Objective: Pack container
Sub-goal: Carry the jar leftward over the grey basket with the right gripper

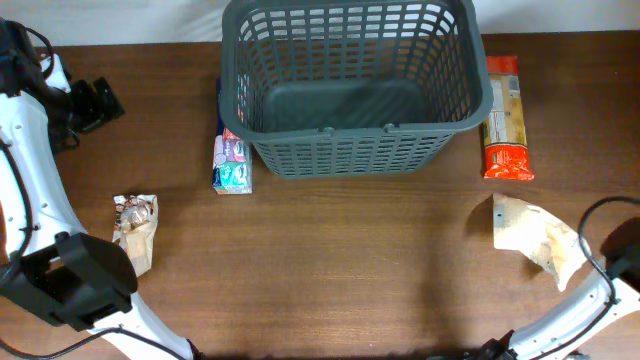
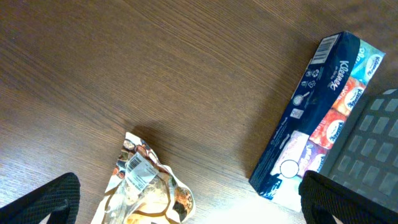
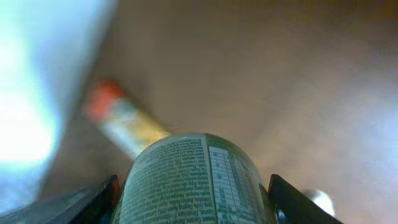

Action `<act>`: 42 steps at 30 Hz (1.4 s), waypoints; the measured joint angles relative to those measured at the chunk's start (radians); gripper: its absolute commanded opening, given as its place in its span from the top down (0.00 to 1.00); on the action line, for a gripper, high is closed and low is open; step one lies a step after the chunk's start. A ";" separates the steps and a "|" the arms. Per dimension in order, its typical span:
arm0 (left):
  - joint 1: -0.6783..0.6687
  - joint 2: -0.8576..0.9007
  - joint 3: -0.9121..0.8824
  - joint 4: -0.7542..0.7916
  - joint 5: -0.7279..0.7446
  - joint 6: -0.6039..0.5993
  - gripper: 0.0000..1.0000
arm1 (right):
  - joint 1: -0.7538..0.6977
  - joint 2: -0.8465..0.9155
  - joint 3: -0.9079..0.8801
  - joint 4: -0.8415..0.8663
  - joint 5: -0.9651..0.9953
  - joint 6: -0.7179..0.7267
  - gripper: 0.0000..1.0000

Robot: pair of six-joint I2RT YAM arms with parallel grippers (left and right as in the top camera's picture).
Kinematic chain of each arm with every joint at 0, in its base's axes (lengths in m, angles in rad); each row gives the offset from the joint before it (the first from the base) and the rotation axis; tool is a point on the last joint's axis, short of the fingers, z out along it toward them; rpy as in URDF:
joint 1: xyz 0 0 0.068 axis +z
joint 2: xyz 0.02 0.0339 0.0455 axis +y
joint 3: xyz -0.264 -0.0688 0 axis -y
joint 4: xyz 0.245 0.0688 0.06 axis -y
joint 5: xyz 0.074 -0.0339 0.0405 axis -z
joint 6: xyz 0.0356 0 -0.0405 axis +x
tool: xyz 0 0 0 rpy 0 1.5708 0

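The container [image 1: 352, 150], a large dark grey lattice basket, stands at the back middle of the table, and I see nothing inside it. My left gripper [image 1: 95, 103] is at the far left, open. In its wrist view the left gripper [image 2: 193, 208] hangs above a crumpled snack bag [image 2: 146, 186], fingers [image 2: 43, 202] wide apart and clear of it. My right gripper [image 3: 199, 208] is shut on a green can [image 3: 193, 180] with a printed label, which fills the space between both fingers [image 3: 298, 202]. Both arms show overhead.
A blue tissue pack [image 1: 231, 160] lies against the basket's left wall; it also shows in the left wrist view as the tissue pack [image 2: 311, 112]. An orange packet [image 1: 503, 120] lies right of the basket. A beige bag [image 1: 540, 240] and the snack bag [image 1: 135, 228] lie nearer the front.
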 measured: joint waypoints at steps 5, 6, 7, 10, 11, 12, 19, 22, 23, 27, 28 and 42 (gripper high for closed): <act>0.000 0.000 0.000 0.000 0.000 0.000 0.01 | 0.141 -0.023 0.283 -0.023 -0.135 -0.025 0.96; 0.000 0.000 0.000 0.000 0.000 0.000 0.01 | 0.205 -0.056 0.305 -0.012 -0.173 -0.031 0.96; 0.000 0.000 0.000 0.000 0.000 0.000 0.01 | 0.247 -0.072 0.312 -0.009 -0.190 -0.039 0.96; 0.000 0.000 0.000 0.000 0.000 0.000 0.01 | 0.392 -0.113 0.324 0.023 -0.215 -0.074 0.96; 0.000 0.000 0.000 0.000 0.000 0.000 0.01 | 0.445 -0.119 0.325 0.031 -0.222 -0.090 0.96; 0.000 0.000 0.000 0.000 0.000 0.000 0.01 | 0.497 -0.122 0.326 0.037 -0.227 -0.106 0.96; 0.000 0.000 0.000 0.000 0.000 0.000 0.01 | 0.793 -0.122 0.314 0.059 -0.139 -0.239 0.96; 0.000 0.000 0.000 0.000 0.000 0.000 0.01 | 0.890 -0.122 0.270 0.064 -0.017 -0.280 0.96; 0.000 0.000 0.000 0.000 0.000 0.000 0.01 | 0.919 -0.122 0.245 0.069 0.022 -0.289 0.96; 0.000 0.000 0.000 0.000 0.000 0.000 0.01 | 0.978 -0.122 0.127 0.124 0.106 -0.309 0.96; 0.000 0.000 0.000 0.000 0.000 0.000 0.01 | 0.985 -0.122 0.088 0.139 0.117 -0.315 0.96; 0.000 0.000 0.000 0.000 0.000 0.000 0.01 | 0.992 -0.120 -0.414 0.339 0.225 -0.332 0.94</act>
